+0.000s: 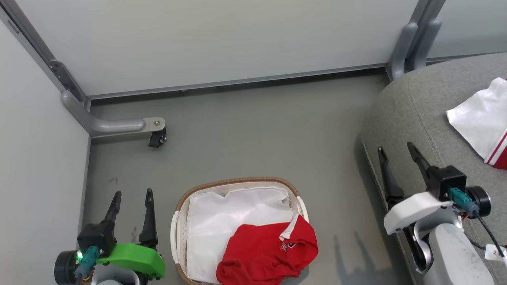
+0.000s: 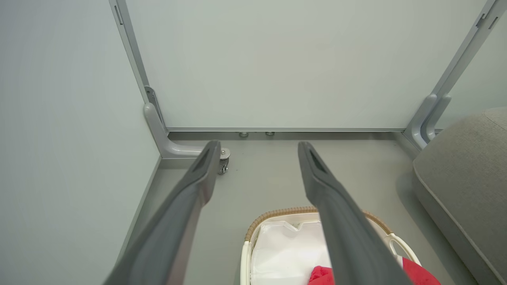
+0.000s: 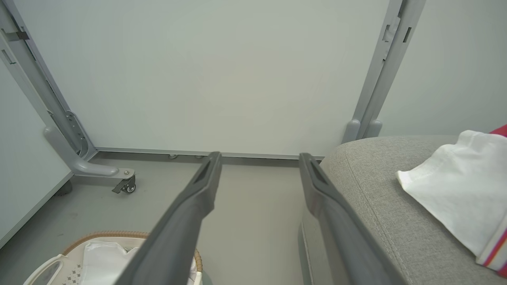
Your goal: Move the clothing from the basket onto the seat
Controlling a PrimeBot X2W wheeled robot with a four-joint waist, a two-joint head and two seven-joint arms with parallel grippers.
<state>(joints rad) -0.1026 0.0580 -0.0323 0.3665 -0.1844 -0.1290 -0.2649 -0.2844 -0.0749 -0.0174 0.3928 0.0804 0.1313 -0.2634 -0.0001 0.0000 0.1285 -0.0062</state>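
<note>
red white-collared garment point(image 1: 265, 251) in oval white brown-rimmed plastic basket point(image 1: 237, 181) | left gripper point(image 1: 133, 192), right gripper point(image 1: 396, 147): fingers wide, empty

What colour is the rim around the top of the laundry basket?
Brown and woven, the rim tops the white basket. The head view shows it best.

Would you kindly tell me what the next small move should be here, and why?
Probably lower the left gripper toward the red clothing. It lies bunched at the right side of the basket, ungripped. Both grippers stand open and empty, with the right gripper by the edge of the seat.
</note>
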